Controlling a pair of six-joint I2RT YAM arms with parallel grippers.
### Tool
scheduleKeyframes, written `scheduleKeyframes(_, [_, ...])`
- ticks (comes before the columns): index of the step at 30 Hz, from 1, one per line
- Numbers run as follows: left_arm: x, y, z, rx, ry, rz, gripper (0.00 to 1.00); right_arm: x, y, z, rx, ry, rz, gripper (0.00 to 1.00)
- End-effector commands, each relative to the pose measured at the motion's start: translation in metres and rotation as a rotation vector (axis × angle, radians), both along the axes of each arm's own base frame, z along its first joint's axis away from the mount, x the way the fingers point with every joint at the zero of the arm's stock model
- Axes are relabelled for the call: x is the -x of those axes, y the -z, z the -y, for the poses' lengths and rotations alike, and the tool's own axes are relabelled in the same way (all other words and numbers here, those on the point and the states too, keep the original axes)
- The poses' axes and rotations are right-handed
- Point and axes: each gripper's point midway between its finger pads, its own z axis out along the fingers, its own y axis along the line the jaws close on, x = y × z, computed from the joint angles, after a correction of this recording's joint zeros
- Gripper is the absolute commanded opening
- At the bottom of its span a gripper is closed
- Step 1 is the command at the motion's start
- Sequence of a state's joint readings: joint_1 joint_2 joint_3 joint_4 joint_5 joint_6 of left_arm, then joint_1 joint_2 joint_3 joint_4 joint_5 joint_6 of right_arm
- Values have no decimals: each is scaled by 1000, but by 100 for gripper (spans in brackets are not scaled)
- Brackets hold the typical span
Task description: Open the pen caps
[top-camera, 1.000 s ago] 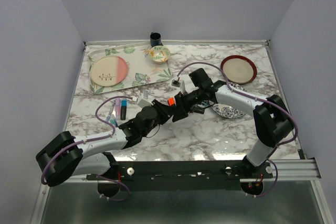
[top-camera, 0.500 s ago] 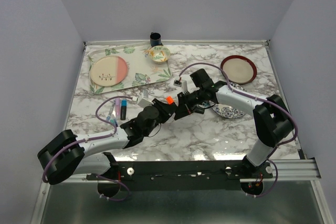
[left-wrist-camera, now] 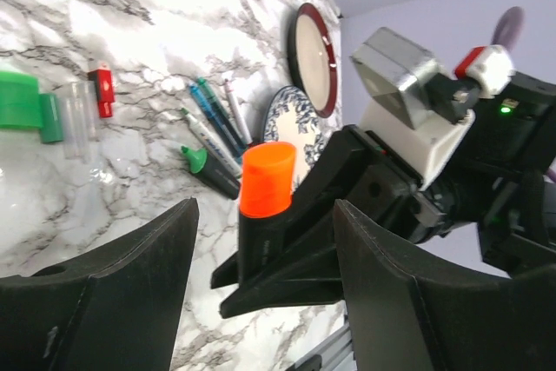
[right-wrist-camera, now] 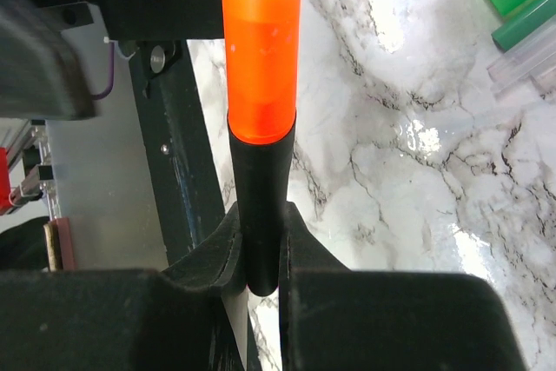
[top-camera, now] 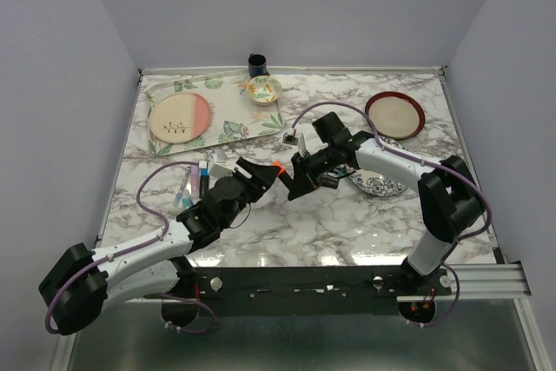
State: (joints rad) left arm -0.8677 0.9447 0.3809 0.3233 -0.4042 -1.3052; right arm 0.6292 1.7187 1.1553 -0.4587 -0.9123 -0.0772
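Orange cap [right-wrist-camera: 261, 49] is sitting on the black highlighter [right-wrist-camera: 261, 188], mid-air over the marble table [top-camera: 347, 215] — the right gripper [right-wrist-camera: 261, 254] is clamping the body. Left gripper [left-wrist-camera: 265, 223] is gaping wide — fingers flanking the cap, not touching it.

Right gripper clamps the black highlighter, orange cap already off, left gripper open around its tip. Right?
No: the orange cap is on the black highlighter, per the right wrist view. The right gripper clamps it; the left gripper stands open around the tip.
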Motion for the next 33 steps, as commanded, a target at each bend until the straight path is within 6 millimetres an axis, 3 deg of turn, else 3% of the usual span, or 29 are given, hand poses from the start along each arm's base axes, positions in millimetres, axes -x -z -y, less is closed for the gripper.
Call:
scheduleKeyframes(1, [-3, 16, 5, -86, 18, -41, 71, 5, -4, -4, -21, -48, 5, 1])
scheduleKeyframes(6, [-8, 14, 13, -97, 29, -43, 69, 7, -1, -6, -6, -59, 11, 1])
scheduleKeyframes(13, [-13, 13, 8, -122, -6, -56, 67, 4, 7, -6, 47, -52, 58, 0])
scheduleKeyframes(20, [-15, 21, 7, -171, -20, -97, 51, 2, 8, -7, 81, -50, 120, 1])
scheduleKeyframes(23, [-15, 23, 8, -195, -14, -103, 38, 1, 11, -6, 95, -50, 137, 1])
scheduleKeyframes(27, [-15, 22, 4, -205, -19, -90, 6, 0, 10, -6, 99, -57, 157, 1])
scheduleKeyframes(28, [-16, 18, 4, -195, -19, -76, 2, 1, 9, -6, 94, -61, 162, 1])
scheduleKeyframes(29, [-14, 19, 5, -193, -7, -74, 0, 1, 7, -7, 87, -64, 162, 3])
scheduleKeyframes(33, [-8, 17, 16, -145, 52, -59, 0, 4, -5, -9, 47, -79, 164, 39])
